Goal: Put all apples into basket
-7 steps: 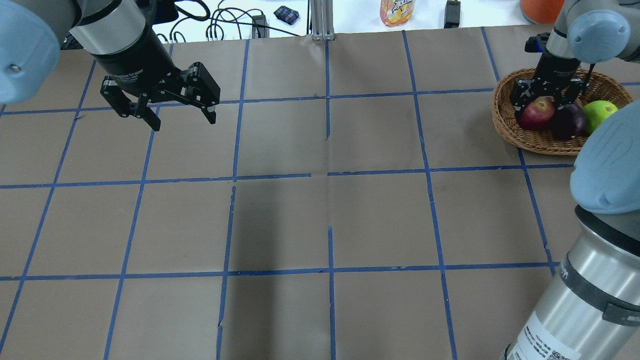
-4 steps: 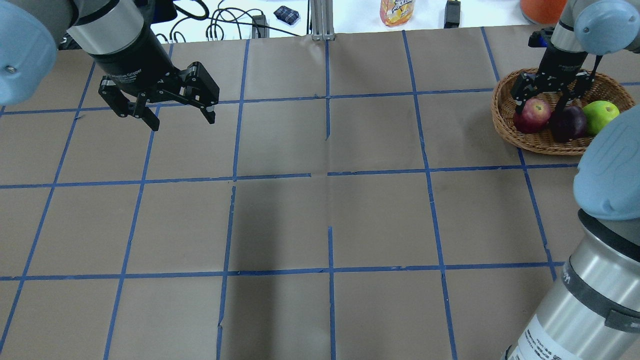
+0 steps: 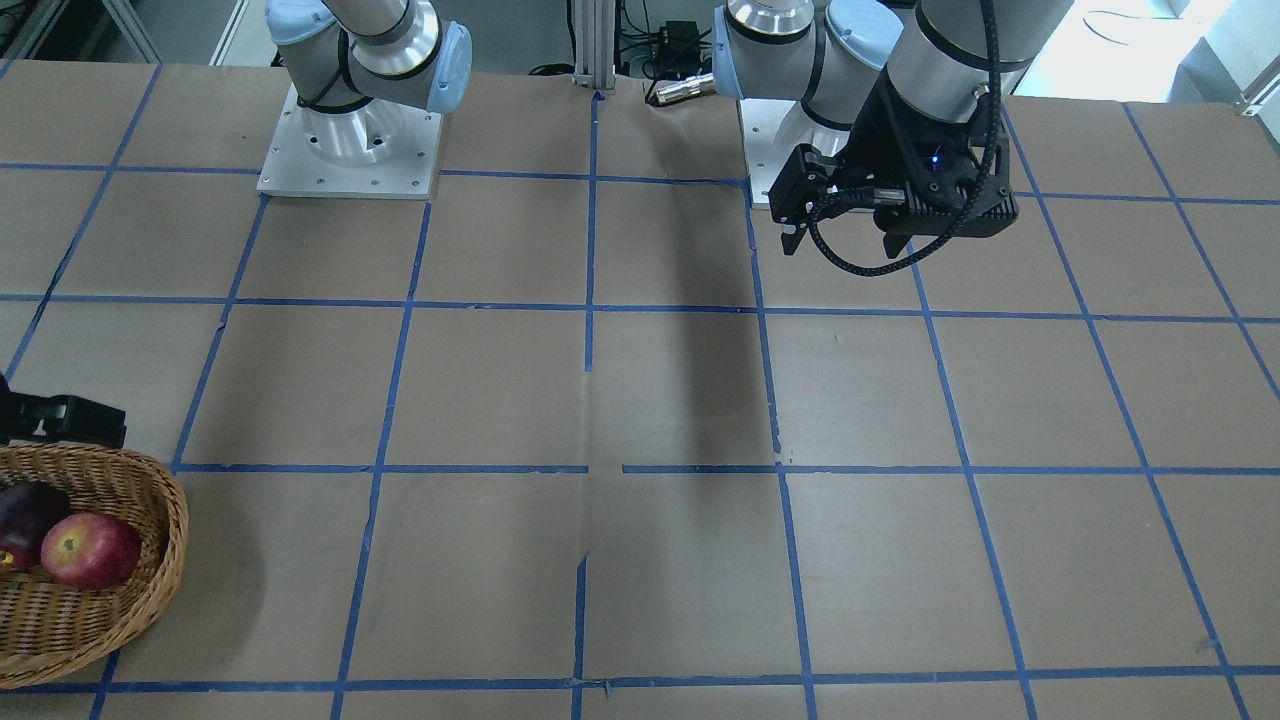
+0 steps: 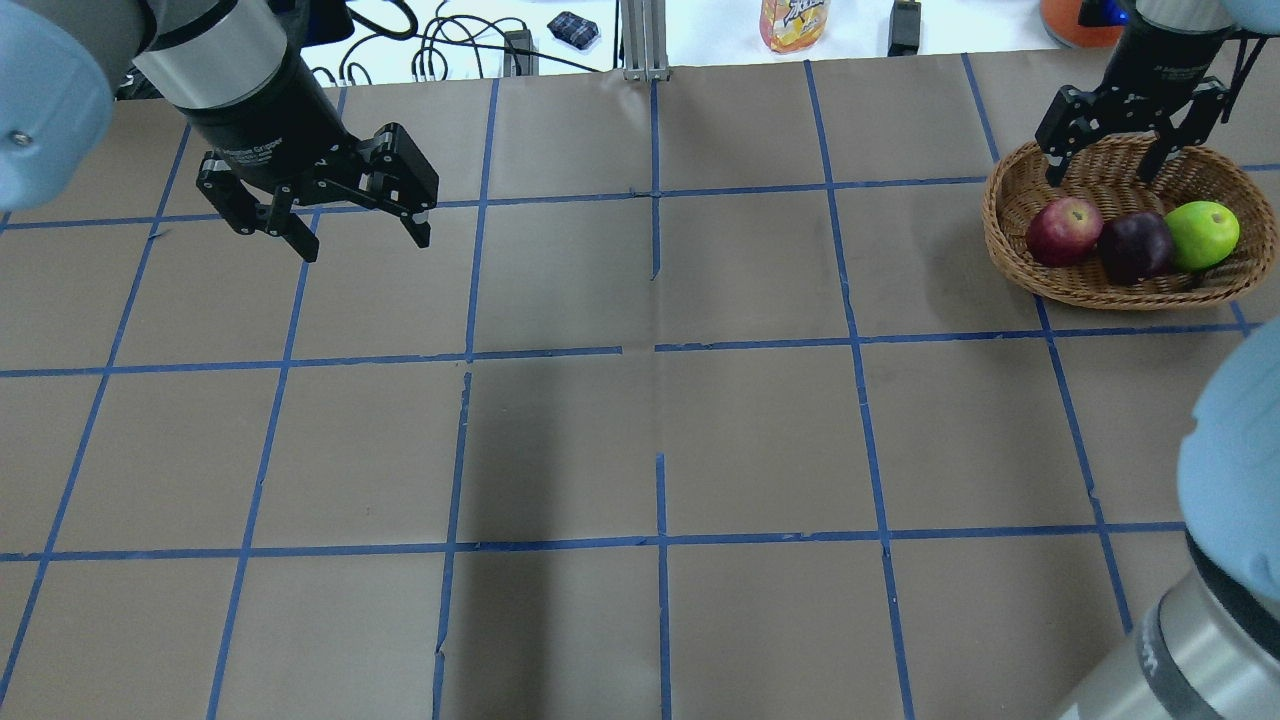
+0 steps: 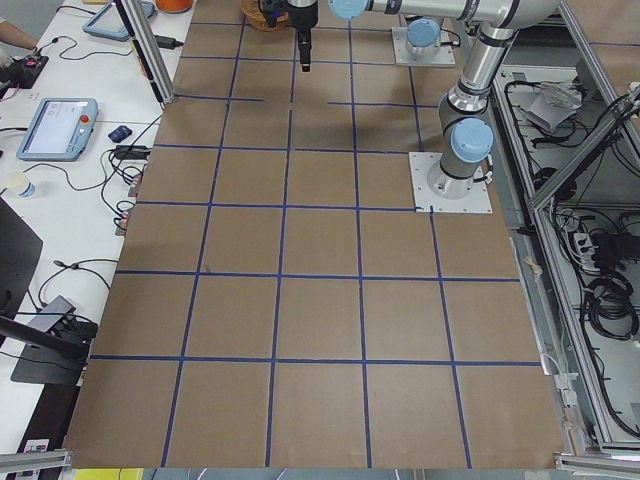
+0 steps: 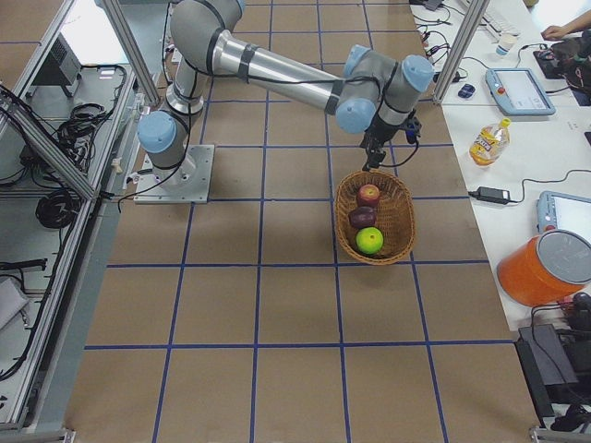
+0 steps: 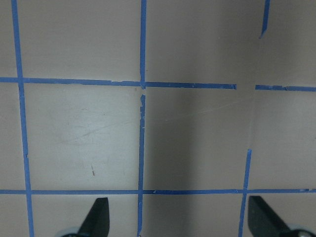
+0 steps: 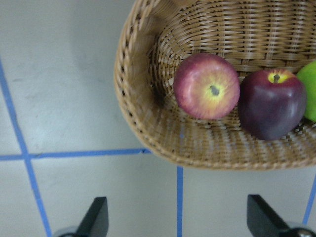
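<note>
Three apples lie in a row inside the wicker basket [image 4: 1010,245] at the table's far right: a red apple [image 4: 1063,231], a maroon apple [image 4: 1134,247] and a green apple [image 4: 1201,235]. The right wrist view shows the red apple [image 8: 206,86], the maroon apple [image 8: 271,104] and the basket [image 8: 143,113] from above. My right gripper [image 4: 1108,167] hangs open and empty above the basket's far rim. My left gripper [image 4: 365,241] is open and empty over bare table at the far left.
A juice bottle [image 4: 794,24], cables and an orange container [image 4: 1082,20] sit on the white bench beyond the table's far edge. Brown paper with blue tape grid lines covers the table [image 4: 650,400]. My right arm's elbow [image 4: 1230,470] fills the lower right corner.
My right gripper has let go of the red apple and risen away from the basket toward its far rim. The red apple now rests in the basket. The left arm stayed still.
</note>
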